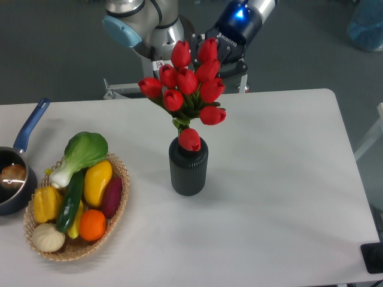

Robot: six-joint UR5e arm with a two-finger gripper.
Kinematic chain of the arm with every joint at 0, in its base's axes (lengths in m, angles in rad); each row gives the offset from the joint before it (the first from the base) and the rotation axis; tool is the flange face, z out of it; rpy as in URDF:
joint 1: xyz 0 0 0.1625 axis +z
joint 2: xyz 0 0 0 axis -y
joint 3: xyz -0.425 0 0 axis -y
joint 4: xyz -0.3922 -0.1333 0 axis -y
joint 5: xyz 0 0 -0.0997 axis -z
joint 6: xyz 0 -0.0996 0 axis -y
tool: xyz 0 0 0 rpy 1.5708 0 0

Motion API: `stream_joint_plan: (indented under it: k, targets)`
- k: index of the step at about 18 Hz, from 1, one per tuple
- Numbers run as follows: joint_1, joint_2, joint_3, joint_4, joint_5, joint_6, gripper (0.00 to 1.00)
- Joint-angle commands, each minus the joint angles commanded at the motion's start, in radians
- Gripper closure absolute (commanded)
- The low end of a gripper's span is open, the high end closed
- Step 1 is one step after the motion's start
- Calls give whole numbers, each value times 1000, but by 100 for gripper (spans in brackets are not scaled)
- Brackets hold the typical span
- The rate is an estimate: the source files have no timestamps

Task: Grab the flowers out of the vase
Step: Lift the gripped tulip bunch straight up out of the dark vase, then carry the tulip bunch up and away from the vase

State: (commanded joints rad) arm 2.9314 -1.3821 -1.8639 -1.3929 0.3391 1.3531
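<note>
On your left sit a pot [11,179] and a basket [119,206] of vegetables, both well apart from the work. Mid-tabletop [281,197] stands the vase [188,167], with the flowers [187,89] raised above it: only the lowest bud sits at the mouth, the stems mostly out. You are in the lifting step. Behind the top buds is the end effector [224,51]; the blooms hide its fingers, so you cannot tell how it is closed, though it likely pinches the bunch. Next, lift straight up until the stems clear the rim, without tipping the vase
</note>
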Motion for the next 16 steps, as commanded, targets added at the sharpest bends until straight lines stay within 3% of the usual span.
stream_joint_plan:
  k: [5, 16]
  targets:
    - [12, 2, 35, 2, -8, -28, 99]
    - [215, -43, 25, 6, 20, -15, 100]
